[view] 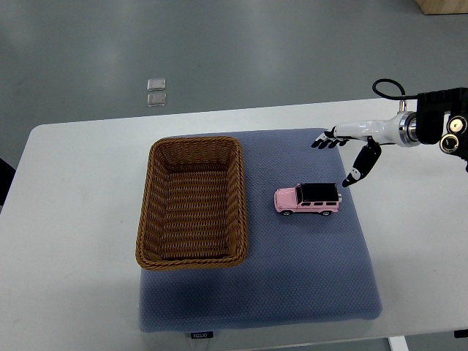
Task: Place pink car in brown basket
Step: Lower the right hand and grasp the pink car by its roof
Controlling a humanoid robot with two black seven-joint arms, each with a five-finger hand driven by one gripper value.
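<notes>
White worktop (pixel 66 219) carries a blue mat (pixel 307 278); the pink car (pixel 308 199) sits right of the brown basket (pixel 191 202). Right hand (pixel 349 146) hovers beyond the car, fingers spread, empty.

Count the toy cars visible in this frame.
1. The pink car sits on the blue mat, right of the brown basket and outside it. The basket's interior shows no cars. The right hand is open just up-right of the car.
</notes>
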